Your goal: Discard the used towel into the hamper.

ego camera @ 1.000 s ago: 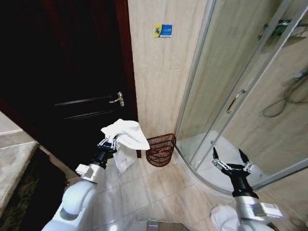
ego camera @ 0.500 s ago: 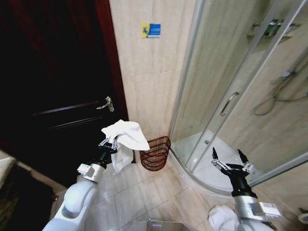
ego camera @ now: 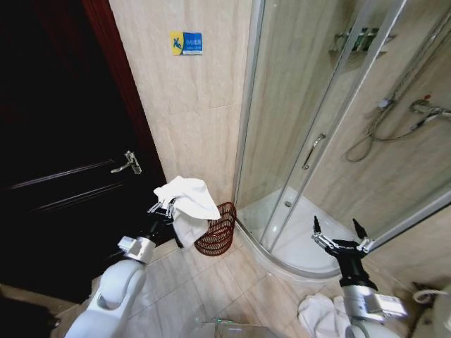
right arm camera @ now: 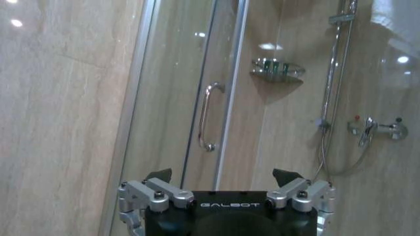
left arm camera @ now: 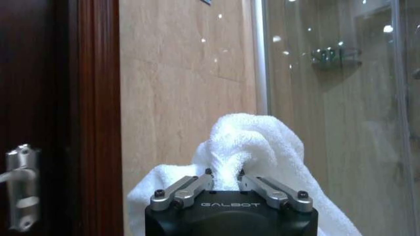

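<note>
A white towel (ego camera: 189,204) hangs from my left gripper (ego camera: 165,208), which is shut on it and held above the floor. In the left wrist view the towel (left arm camera: 256,147) bulges up between the closed fingers of that gripper (left arm camera: 225,173). The hamper (ego camera: 217,231), a small round reddish-brown slatted basket, stands on the floor against the tiled wall, just right of the towel and lower. My right gripper (ego camera: 342,234) is held open in front of the shower's curved threshold; from the right wrist, its spread gripper (right arm camera: 223,174) faces the glass door.
A dark wooden door (ego camera: 63,162) with a metal handle (ego camera: 129,164) fills the left. A glass shower enclosure (ego camera: 310,148) with a raised white tray (ego camera: 296,239) takes the right. White cloth (ego camera: 317,313) lies on the beige floor tiles near my right arm.
The whole head view has swung right, so the camera has moved: door and wall sign slid left and more of the shower shows. The right arm keeps its pose, while the left has moved slightly; the towel stays held.
</note>
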Available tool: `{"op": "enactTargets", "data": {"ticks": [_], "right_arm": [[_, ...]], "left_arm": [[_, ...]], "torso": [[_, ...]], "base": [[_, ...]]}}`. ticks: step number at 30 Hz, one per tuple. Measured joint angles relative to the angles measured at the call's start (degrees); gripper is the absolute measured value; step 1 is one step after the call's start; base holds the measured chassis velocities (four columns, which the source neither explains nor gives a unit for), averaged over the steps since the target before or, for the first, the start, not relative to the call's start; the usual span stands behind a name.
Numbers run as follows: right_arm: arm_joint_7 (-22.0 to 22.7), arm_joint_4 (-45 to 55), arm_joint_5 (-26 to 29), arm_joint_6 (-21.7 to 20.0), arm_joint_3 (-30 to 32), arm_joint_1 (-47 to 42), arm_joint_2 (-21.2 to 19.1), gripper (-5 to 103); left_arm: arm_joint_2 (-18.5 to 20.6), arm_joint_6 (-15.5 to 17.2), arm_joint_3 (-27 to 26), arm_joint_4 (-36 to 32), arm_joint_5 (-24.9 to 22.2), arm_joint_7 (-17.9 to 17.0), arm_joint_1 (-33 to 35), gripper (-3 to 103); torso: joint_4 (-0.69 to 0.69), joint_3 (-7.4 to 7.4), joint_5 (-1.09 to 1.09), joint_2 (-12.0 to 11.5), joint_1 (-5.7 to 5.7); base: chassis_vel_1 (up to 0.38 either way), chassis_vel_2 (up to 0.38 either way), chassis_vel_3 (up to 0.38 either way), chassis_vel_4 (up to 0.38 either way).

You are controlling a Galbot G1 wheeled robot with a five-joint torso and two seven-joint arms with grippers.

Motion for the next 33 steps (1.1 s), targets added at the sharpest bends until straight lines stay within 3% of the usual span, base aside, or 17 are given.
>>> {"op": "enactTargets", "data": {"ticks": [10, 22, 33], "right_arm": [[1.6, -0.3, -2.5, -3.6, -0.5, 1.1, 0.0, 100], [2.1, -0.8, -5.2, -3.3, -1.1, 1.0, 0.0, 100], [2.2, -0.9, -3.9, -2.9, -0.4, 1.1, 0.0, 100]], "left_arm": [[1.8, -1.3, 8.3, 12.7, -1.9, 1.0, -12.3, 7], [1.0, -3.1, 18.7, 26.1, -3.4, 0.7, -28.0, 7], [-0.3, -2.0, 17.6, 24.1, -3.7, 1.1, -23.8, 7]], "torso": [[-0.01, 0.01, -0.01, 0.0, 0.03], [-0.02, 0.01, 0.01, 0.0, 0.03], [-0.01, -0.46, 0.0, -0.9, -0.36]], "base": [[0.0, 0.0, 0.0, 0.0], [0.0, 0.0, 0.0, 0.0], [0.0, 0.0, 0.0, 0.0]]}}
